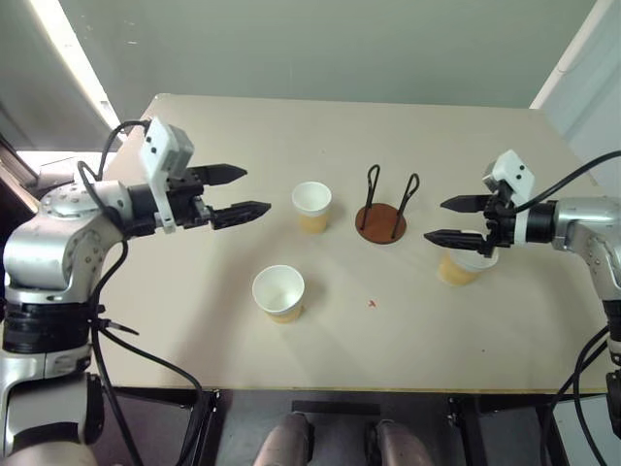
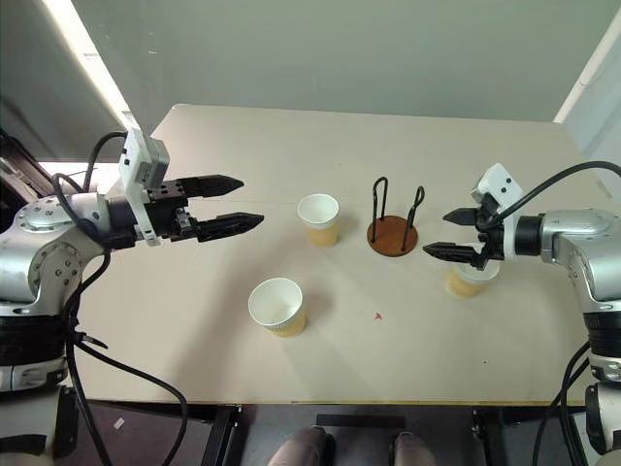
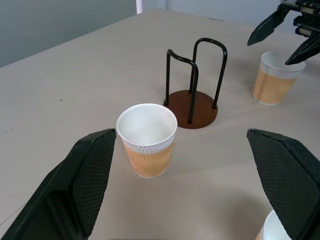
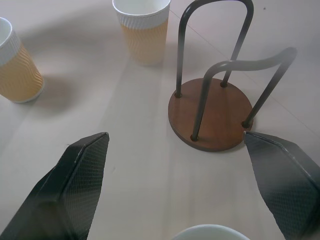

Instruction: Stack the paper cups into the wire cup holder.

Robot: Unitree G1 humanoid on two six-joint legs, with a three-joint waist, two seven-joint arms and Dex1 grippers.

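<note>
Nearest paper cup (image 1: 278, 292) upright, left gripper (image 1: 241, 191) wide and level, right gripper (image 1: 448, 219) wide above another cup (image 1: 464, 263)

A lab or test room, by the look: a plain beige tabletop (image 1: 291, 369) on a black frame, with bare grey-green walls (image 1: 340, 49) behind it.

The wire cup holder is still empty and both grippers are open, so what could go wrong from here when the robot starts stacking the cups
1. The wire cup holder has thin upright loops; a cup lowered off-centre could catch a wire and tip.
2. The right gripper hovers right over the cup nearest it; a finger coming down could crush the rim or knock it over.
3. The left gripper faces the middle cup, which stands close to the holder; a wide approach might push the cup against it.
</note>
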